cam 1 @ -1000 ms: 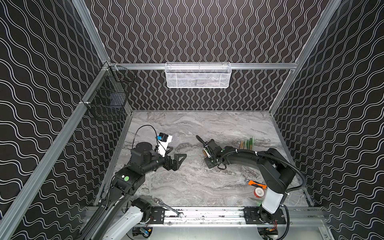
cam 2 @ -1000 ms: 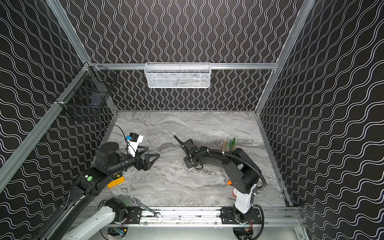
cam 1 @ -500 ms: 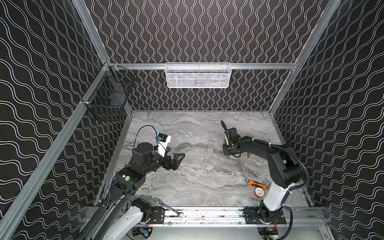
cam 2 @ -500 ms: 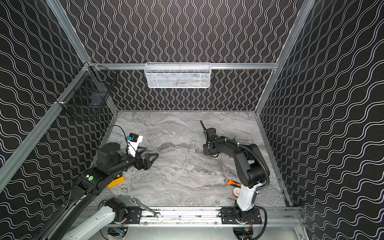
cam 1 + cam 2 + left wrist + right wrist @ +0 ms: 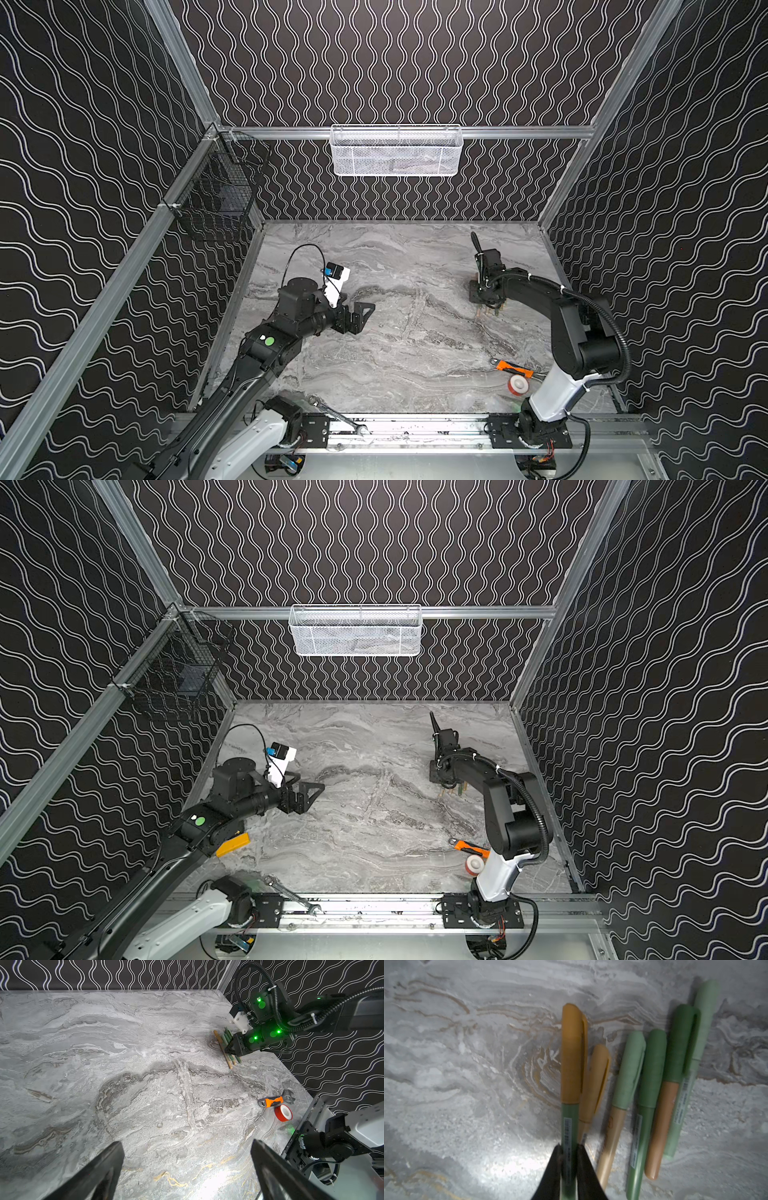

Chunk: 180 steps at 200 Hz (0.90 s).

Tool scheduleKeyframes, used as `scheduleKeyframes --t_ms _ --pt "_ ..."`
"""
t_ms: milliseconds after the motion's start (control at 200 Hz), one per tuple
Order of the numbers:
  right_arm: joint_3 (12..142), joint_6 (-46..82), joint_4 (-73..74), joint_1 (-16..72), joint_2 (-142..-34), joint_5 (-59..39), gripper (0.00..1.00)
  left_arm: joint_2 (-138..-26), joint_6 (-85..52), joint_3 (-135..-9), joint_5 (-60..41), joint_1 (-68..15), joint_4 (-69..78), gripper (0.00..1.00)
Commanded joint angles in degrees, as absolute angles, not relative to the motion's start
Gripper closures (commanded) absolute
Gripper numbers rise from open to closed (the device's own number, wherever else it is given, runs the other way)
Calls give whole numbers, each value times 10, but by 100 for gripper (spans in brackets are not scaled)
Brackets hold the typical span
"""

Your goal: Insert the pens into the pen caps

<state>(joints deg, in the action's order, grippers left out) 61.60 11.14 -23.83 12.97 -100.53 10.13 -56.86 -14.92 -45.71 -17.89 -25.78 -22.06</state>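
near the right wall of the enclosure, toward the far side of the bench [image 5: 395,353], the pens [image 5: 227,1049] are gathered in a close row, side by side and roughly parallel. a broad stretch of bench is left between the two arms. an orange-handled tool [image 5: 509,366] and a red-and-white tape roll [image 5: 518,384] are placed near the front right corner, just beside the right arm's base, and a steel wrench [image 5: 336,413] is laid across the front rail.

the right pincer [image 5: 569,1147] is lowered over the row and closed on a green-barrelled pen [image 5: 570,1118], its fingers pressed to either side of the barrel. a tan-orange cap [image 5: 571,1053] is fitted on this pen. five more pens are seen beside it in the right wrist view, each capped in orange, pale green or dark green. whether the held pen is touching the bench cannot be told.

the left pincer [image 5: 361,311] is held wide open above the left part of the bench, with nothing between its fingers.

the bench is of grey marbled stone, walled by black panels with white wavy lines. a white mesh basket [image 5: 395,151] is hung on the back wall and a black wire basket [image 5: 216,199] on the left.
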Motion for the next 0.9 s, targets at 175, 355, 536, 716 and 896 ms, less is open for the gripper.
scheduleKeyframes --t_ms 175,355,536,716,896 --pt "610 108 -231 127 -978 65 77 -591 -162 -465 -190 -256 -180 1" --pt "611 97 -231 126 -960 70 67 -594 -162 -467 -149 -256 -200 2" --pt "605 57 -185 121 -929 48 33 -609 -135 -447 28 -256 -206 2" --pt "606 37 -134 121 -908 69 13 -641 -90 -401 252 -254 -99 1" --pt "549 17 -16 119 -897 116 0 -705 0 -341 347 -228 100 1"
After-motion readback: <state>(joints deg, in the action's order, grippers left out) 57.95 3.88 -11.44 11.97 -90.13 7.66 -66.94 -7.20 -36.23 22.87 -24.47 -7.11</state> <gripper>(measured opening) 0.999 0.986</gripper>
